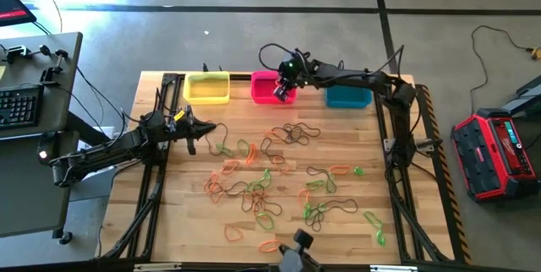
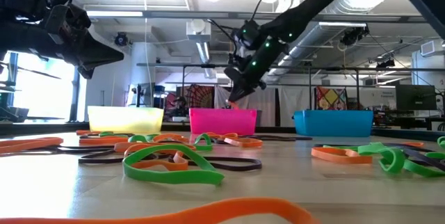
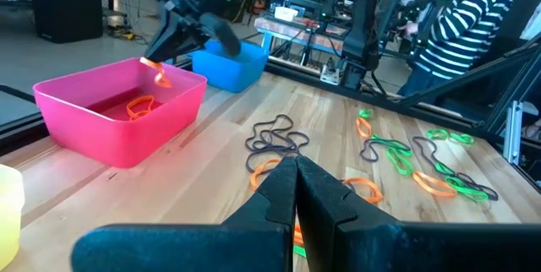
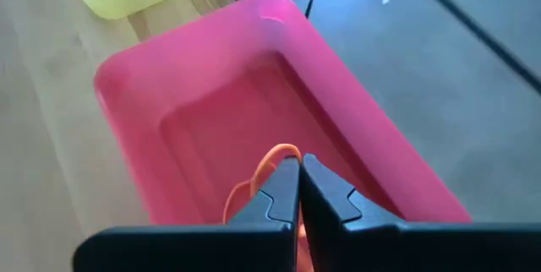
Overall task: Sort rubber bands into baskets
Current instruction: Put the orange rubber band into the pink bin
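Note:
Three baskets stand along the far edge: yellow (image 1: 207,88), pink (image 1: 264,82) and teal (image 1: 348,96). My right gripper (image 4: 300,166) hangs above the pink basket (image 4: 203,95), shut on an orange rubber band (image 4: 272,159). Another orange band (image 3: 139,105) lies on the pink basket's floor. Many green, orange and dark rubber bands (image 1: 270,179) lie scattered flat over the wooden table. My left gripper (image 1: 211,128) waits shut and level at the table's left side, holding nothing. My right gripper pinches the orange band between its two fingertips, with a short loop (image 4: 283,149) sticking out past them. The fingers slant down from the table's right side. The band dangles slack below the tips (image 3: 159,73), clear of the pink basket's rim and floor.
Black cables run over the right arm near the baskets. The scattered bands cover the table's middle and near part (image 2: 174,165); a bare strip of wood (image 1: 245,116) lies between them and the baskets. A person in a striped top (image 3: 461,27) stands beyond the table.

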Robot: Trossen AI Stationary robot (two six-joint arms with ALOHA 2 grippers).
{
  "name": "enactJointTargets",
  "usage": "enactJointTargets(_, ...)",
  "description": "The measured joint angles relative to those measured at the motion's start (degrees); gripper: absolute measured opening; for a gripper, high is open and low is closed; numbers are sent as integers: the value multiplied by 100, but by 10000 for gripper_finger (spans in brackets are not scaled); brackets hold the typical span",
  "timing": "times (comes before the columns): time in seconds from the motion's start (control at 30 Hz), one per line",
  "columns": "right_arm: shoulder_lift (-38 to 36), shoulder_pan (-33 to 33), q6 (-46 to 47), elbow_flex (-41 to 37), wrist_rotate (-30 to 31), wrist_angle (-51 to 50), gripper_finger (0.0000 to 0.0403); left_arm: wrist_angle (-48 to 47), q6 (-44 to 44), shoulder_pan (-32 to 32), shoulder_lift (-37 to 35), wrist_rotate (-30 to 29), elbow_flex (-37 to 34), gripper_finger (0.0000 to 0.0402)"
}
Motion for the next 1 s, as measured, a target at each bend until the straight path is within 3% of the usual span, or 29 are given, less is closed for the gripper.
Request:
enactJointTargets(0.53, 1766, -58, 470, 2820, -177, -2904, 0, 1, -8, -1, 0, -118, 2, 0)
enactJointTargets(0.73, 1893, -55, 759, 3037, -133, -3085, 7, -1, -12, 1, 0, -274, 2, 0)
enactJointTargets(1.0, 1893, 89, 285, 3039, -126, -3407, 75, 161, 30, 3, 0, -722, 4, 1)
